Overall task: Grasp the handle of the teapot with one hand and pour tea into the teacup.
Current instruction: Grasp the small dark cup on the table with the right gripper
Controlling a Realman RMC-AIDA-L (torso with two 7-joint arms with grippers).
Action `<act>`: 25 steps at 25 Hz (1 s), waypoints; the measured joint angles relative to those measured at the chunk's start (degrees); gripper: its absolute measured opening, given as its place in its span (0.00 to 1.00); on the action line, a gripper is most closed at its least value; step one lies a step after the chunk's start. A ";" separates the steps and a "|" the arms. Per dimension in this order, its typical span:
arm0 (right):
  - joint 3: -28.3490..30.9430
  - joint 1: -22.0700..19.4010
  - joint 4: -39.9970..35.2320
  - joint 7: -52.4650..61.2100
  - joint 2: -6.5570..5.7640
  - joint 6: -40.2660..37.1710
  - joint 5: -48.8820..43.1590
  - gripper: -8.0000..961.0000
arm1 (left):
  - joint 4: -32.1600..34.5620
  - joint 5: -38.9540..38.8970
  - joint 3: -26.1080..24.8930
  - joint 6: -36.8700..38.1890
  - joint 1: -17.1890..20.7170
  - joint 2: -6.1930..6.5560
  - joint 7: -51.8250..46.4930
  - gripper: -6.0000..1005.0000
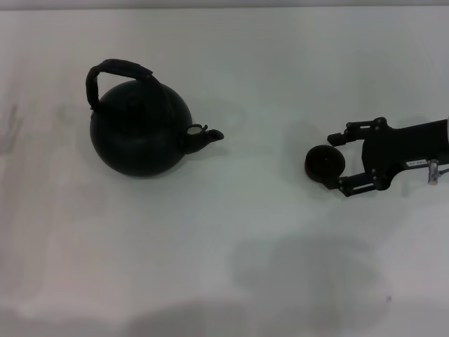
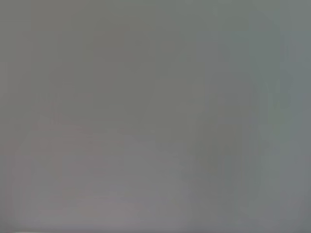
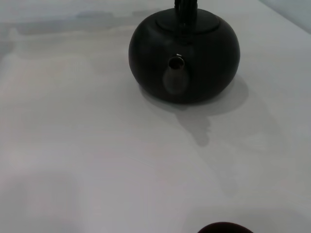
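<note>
Black teapot sits left; your right gripper fingers spread around the teacup, handle untouched

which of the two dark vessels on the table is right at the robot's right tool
The teacup: small, round, handleless, sitting between the fingers of the right tool. The teapot, large with an arched handle, stands well away on the left.

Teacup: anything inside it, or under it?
Nothing can be confirmed inside: the teacup reads as one dark bowl, its interior too dark to tell. It sits between the right gripper's open fingers, over the white table; whether it touches the table can't be told.
</note>
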 joint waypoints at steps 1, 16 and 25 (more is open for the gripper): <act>-0.14 0.10 0.34 -0.09 0.00 -0.24 0.00 0.89 | 0.00 0.04 0.00 0.01 0.00 0.00 0.00 0.86; -4.47 0.16 1.75 -0.36 0.04 -2.94 3.04 0.88 | -0.08 0.72 0.00 0.19 -0.23 0.00 0.00 0.86; -5.93 -0.29 1.73 -0.55 0.15 -3.81 4.21 0.84 | -0.09 0.72 0.00 0.13 -0.09 0.00 0.00 0.86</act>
